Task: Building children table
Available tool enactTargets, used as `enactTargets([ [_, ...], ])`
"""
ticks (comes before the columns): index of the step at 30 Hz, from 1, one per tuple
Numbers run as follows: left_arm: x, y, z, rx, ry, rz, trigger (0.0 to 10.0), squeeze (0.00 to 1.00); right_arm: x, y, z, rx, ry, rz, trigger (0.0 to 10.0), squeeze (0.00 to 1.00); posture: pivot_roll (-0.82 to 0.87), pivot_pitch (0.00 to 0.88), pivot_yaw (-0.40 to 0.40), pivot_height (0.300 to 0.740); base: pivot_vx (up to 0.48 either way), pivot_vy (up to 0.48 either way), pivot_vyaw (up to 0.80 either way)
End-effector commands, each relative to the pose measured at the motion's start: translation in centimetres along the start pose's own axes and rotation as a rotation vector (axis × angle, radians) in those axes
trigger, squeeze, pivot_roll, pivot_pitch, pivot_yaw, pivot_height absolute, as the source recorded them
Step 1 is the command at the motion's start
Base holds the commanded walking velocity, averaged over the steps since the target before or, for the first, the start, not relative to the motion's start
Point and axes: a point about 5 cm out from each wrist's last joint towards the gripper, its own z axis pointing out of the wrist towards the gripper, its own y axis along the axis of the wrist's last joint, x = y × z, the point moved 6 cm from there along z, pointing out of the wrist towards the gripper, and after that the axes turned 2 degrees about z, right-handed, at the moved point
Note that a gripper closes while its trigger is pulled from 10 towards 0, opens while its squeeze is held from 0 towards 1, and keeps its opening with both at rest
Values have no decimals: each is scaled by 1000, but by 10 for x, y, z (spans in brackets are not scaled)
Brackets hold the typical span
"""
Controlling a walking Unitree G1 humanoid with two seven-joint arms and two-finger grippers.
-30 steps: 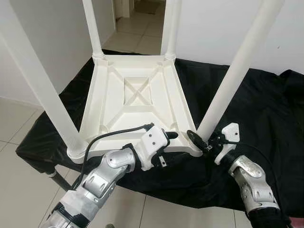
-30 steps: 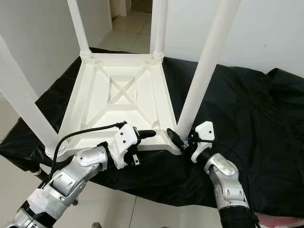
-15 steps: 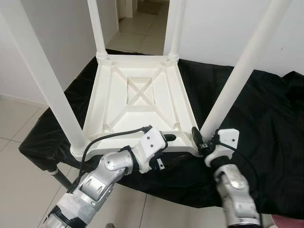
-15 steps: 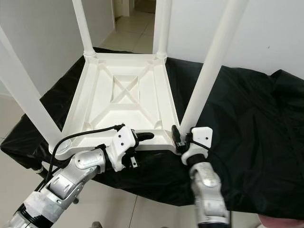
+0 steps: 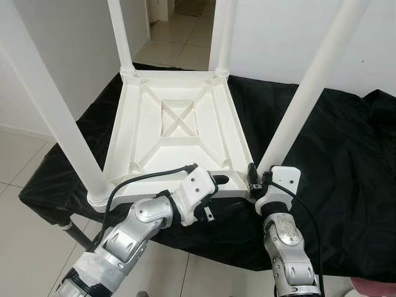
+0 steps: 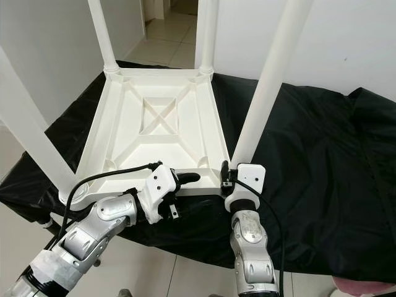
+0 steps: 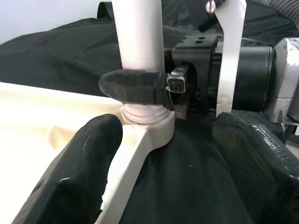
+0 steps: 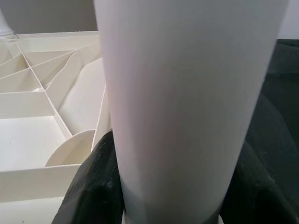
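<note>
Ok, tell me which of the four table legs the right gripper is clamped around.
The near right leg, at the corner of the upturned table closest to the robot's right arm. The right gripper wraps its base; the other three stand free.

A black cloth carries the upturned white table.

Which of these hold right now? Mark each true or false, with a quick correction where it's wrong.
1. The white table lies upside down on the black cloth. True.
2. The right gripper is around the base of the near right leg. True.
3. The left gripper grips a far leg. False: it hangs open at the table's near edge.
4. One leg is missing. False: four legs stand up.
</note>
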Motion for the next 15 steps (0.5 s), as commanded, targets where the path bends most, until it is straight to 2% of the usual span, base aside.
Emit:
enactTargets([
  [1, -7, -1, 0, 8, -80, 2, 10000, 0, -4, 15, 3, -59, 11, -25, 10000, 1000, -81, 0, -27, 740, 0, 0, 0],
  [8, -8, 0, 0, 4, -78, -3, 10000, 0, -9, 23, 4, -95, 62, -39, 10000, 1000, -85, 0, -28, 740, 0, 0, 0],
  [12, -7, 0, 1, 3, -74, -5, 10000, 0, -10, 22, 4, -78, 160, -26, 10000, 976, -89, 0, -28, 740, 0, 0, 0],
  [13, -7, -1, 1, 4, -73, -5, 10000, 0, -8, 20, 3, -62, 238, -24, 10000, 0, -93, 0, -24, 740, 0, 0, 0],
  [15, -7, -1, 1, 4, -73, -5, 10000, 0, -8, 20, 3, -62, 238, -24, 10000, 0, -93, 0, -24, 740, 0, 0, 0],
])
